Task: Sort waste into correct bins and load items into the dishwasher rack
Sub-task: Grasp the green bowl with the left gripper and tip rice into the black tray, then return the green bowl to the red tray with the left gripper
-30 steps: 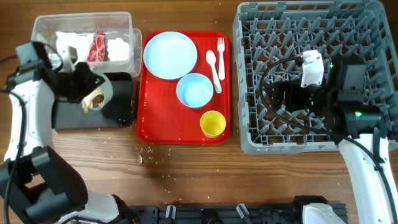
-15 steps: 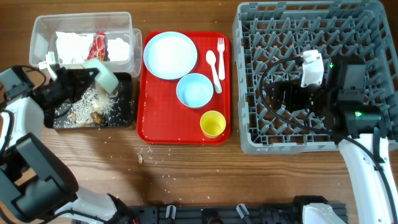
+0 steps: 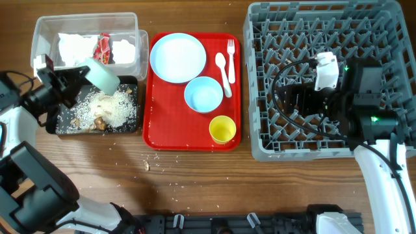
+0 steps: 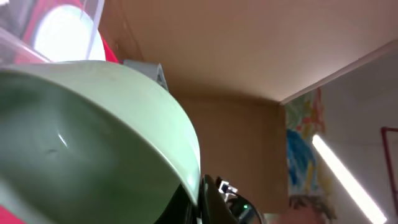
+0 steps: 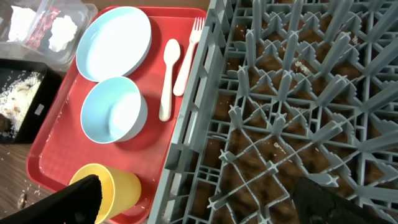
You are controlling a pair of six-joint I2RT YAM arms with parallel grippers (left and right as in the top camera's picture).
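Wooden table [image 3: 195,188], overhead + both wrist cams.

Dishwasher rack [image 3: 390,39]: far right, no items loaded. R arm sits over it. Right gripper [image 5: 198,186] has its fingers wide apart, nothing between them.

Red tray [image 3: 162,133]: centre, between the bins and the rack. Holds the plate [image 3: 177,57], light blue bowl [image 3: 203,94], yellow cup [image 3: 222,129], spoon [image 3: 223,68] and fork [image 3: 231,55], the plate and bowl touching.

Clear tub [image 3: 42,29]: top L. Napkin [image 3: 75,45] and red wrapper [image 3: 103,49] are inside.

Black tray [image 3: 64,125]: just below the tub. Rice w/ brown scraps [image 3: 107,107] is piled inside.

Pale green bowl [image 3: 101,75]: clamped at the rim in the left gripper [image 3: 65,83] and tipped steeply over the tray's upper edge. The L wrist cam shows what it can see of the inside bare, no rice.

A few grains [image 3: 148,166] lie on the table below the red tray.

Judgement: the step in hand is scraping the bowl into the black tray, and it looks about finished. Roughly a third of the task is done, since the waste is sorted but nothing is racked.

To do it well:
- Keep the rim inside the tray outline while tipped, as this position risks spill over the edge.
- Level the bowl before travel so stuck grains don't drop on the red tray.
- Go high over the tray items.
- Set it mouth-down between the pegs.
- Can't tell if the L arm reaches the rack, so a hand-off to the R arm may be needed.
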